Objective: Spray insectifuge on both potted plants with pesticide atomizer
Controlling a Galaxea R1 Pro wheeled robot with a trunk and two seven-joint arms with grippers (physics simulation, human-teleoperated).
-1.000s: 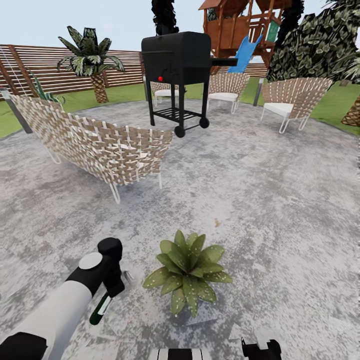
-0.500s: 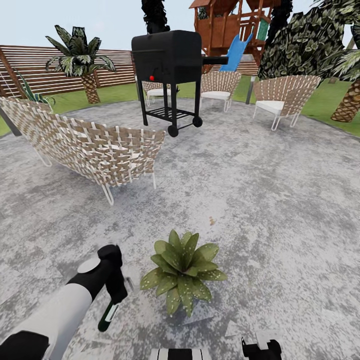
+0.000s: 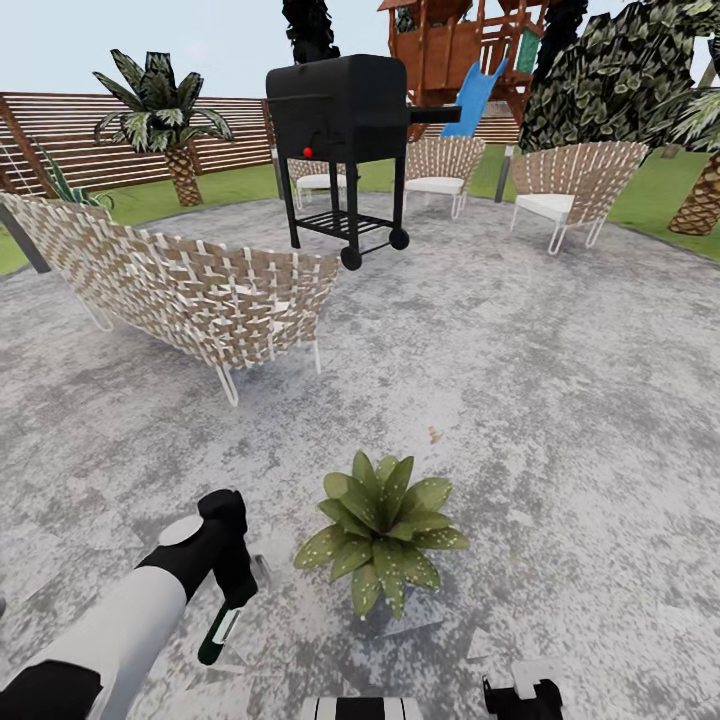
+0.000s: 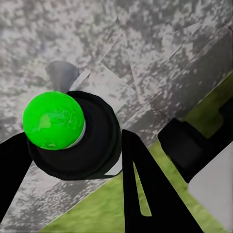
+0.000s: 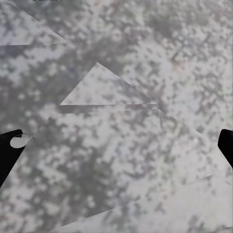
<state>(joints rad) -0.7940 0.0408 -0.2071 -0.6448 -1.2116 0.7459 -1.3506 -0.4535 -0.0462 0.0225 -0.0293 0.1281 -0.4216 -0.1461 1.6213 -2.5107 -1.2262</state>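
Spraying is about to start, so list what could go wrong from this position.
1. The left pincer holds the slim dark green atomizer bottle with white label hanging bottom-down beside the speckled green rosette plant in its grey pot; where the nozzle faces cannot be told, so spray may miss the leaves.
2. One potted rosette is in sight here; the other could get skipped.
3. The woven tan wicker chair stands close by; a turn might clip it.

Black grill (image 3: 345, 110) beyond woven chair (image 3: 190, 290); wooden playset (image 3: 450, 45) behind.
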